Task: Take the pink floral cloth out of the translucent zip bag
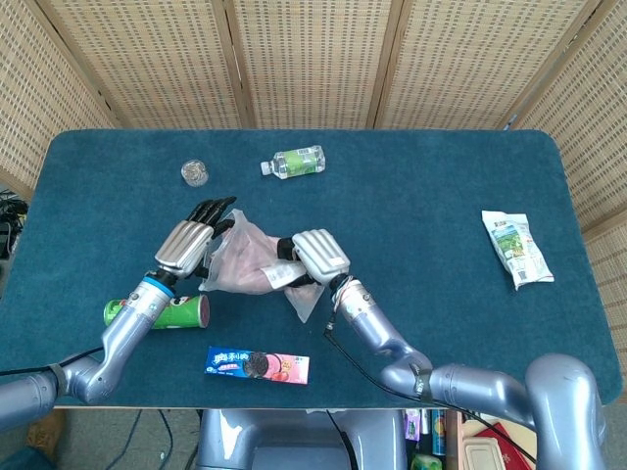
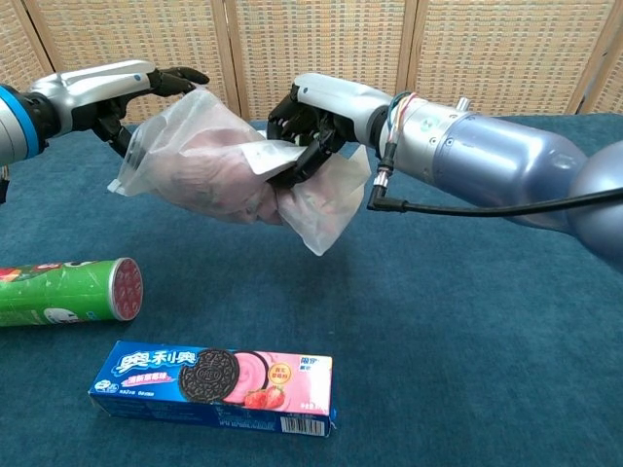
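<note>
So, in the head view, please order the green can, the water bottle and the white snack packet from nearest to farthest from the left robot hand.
From the left robot hand:
1. Green can, just below it near the front edge.
2. Water bottle, toward the back.
3. White snack packet, far on the right side.

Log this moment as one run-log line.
right robot hand: grips zip bag, lifted off table | left robot hand: at bag's far end, contact unclear | pink cloth: inside bag

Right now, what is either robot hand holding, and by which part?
The right robot hand grips the translucent zip bag around its middle, lifted off the table, pink floral cloth inside. The left robot hand is at the bag's far end; a grip cannot be told.
</note>
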You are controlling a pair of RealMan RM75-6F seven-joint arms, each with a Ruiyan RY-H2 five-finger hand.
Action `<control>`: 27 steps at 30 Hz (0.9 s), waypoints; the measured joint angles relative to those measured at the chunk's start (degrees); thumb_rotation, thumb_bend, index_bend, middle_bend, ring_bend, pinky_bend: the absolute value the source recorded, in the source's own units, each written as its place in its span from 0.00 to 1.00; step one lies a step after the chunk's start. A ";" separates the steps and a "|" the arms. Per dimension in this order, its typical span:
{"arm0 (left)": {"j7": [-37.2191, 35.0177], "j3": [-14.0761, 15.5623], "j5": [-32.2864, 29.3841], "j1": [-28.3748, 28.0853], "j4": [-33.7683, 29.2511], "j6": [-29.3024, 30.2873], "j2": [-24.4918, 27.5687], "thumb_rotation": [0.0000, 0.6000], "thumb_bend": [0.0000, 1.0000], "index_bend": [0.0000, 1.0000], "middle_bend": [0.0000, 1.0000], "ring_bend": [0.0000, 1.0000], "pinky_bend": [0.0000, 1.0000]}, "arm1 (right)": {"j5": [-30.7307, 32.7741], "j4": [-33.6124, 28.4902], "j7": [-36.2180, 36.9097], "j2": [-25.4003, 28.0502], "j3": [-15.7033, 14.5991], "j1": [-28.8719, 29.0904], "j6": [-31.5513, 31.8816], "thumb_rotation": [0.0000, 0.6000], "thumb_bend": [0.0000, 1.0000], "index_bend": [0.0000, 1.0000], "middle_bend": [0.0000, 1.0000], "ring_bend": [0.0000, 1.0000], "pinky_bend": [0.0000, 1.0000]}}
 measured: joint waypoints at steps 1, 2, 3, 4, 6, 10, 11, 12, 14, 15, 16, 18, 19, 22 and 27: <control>-0.17 0.05 0.01 -0.22 -0.07 -0.41 -0.06 1.00 0.13 0.31 0.00 0.00 0.00 | 0.18 -0.09 -0.13 0.01 0.07 0.04 0.02 1.00 0.73 0.61 0.66 0.61 0.68; -0.41 0.13 0.03 -0.56 -0.16 -0.86 -0.18 1.00 0.13 0.31 0.00 0.00 0.00 | 0.42 -0.23 -0.29 0.02 0.18 0.09 0.05 1.00 0.73 0.61 0.66 0.61 0.68; -0.52 0.18 0.04 -0.78 -0.21 -1.06 -0.29 1.00 0.13 0.31 0.00 0.00 0.00 | 0.62 -0.37 -0.40 0.02 0.27 0.14 0.08 1.00 0.73 0.61 0.66 0.61 0.69; -0.52 0.22 0.06 -0.97 -0.23 -1.15 -0.44 1.00 0.13 0.31 0.00 0.00 0.00 | 0.81 -0.50 -0.50 0.01 0.36 0.19 0.11 1.00 0.73 0.61 0.66 0.61 0.69; -0.26 0.22 -0.03 -1.35 -0.19 -1.31 -0.77 1.00 0.13 0.31 0.00 0.00 0.00 | 1.22 -0.90 -0.63 0.02 0.57 0.28 0.16 1.00 0.73 0.61 0.66 0.61 0.68; 0.22 -0.01 -0.82 -2.00 -0.11 -1.64 -1.27 1.00 0.13 0.31 0.00 0.00 0.00 | 1.84 -1.34 -1.13 0.13 0.74 0.43 0.28 1.00 0.73 0.61 0.66 0.61 0.68; 0.45 -0.05 -1.03 -2.18 -0.10 -1.77 -1.36 1.00 0.13 0.31 0.00 0.00 0.00 | 1.97 -1.47 -1.28 0.19 0.74 0.45 0.31 1.00 0.73 0.61 0.66 0.61 0.68; 0.58 -0.06 -1.18 -2.29 -0.11 -1.88 -1.41 1.00 0.14 0.31 0.00 0.00 0.00 | 2.05 -1.54 -1.35 0.24 0.74 0.45 0.34 1.00 0.73 0.61 0.66 0.61 0.68; 0.66 -0.06 -1.55 -2.50 -0.22 -2.23 -1.46 1.00 0.24 0.33 0.00 0.00 0.00 | 2.26 -1.67 -1.49 0.33 0.75 0.45 0.40 1.00 0.73 0.61 0.66 0.61 0.69; 0.57 -0.09 -1.72 -2.59 -0.30 -2.39 -1.48 1.00 0.32 0.34 0.00 0.00 0.00 | 2.37 -1.73 -1.55 0.37 0.75 0.45 0.42 1.00 0.73 0.61 0.66 0.61 0.69; 0.41 -0.13 -1.83 -2.65 -0.34 -2.47 -1.52 1.00 0.36 0.36 0.00 0.00 0.00 | 2.49 -1.79 -1.61 0.43 0.76 0.44 0.43 1.00 0.73 0.61 0.66 0.61 0.69; 0.05 -0.16 -2.08 -2.88 -0.30 -2.93 -1.59 1.00 0.46 0.44 0.00 0.00 0.00 | 2.79 -2.01 -1.82 0.57 0.74 0.41 0.49 1.00 0.72 0.61 0.66 0.61 0.69; -0.13 -0.17 -2.22 -3.03 -0.25 -3.29 -1.61 1.00 0.49 0.48 0.00 0.00 0.00 | 2.89 -2.13 -1.93 0.64 0.70 0.39 0.51 1.00 0.72 0.61 0.66 0.61 0.69; -0.58 -0.25 -2.64 -3.73 0.27 -4.38 -1.84 1.00 0.53 0.60 0.00 0.00 0.00 | 3.04 -2.68 -2.25 0.88 0.45 0.27 0.61 1.00 0.72 0.61 0.66 0.61 0.68; -0.22 -0.15 -2.18 -4.23 1.04 -3.80 -2.42 1.00 0.54 0.66 0.00 0.00 0.00 | 3.10 -3.74 -2.69 1.34 0.05 -0.05 1.02 1.00 0.74 0.61 0.66 0.61 0.68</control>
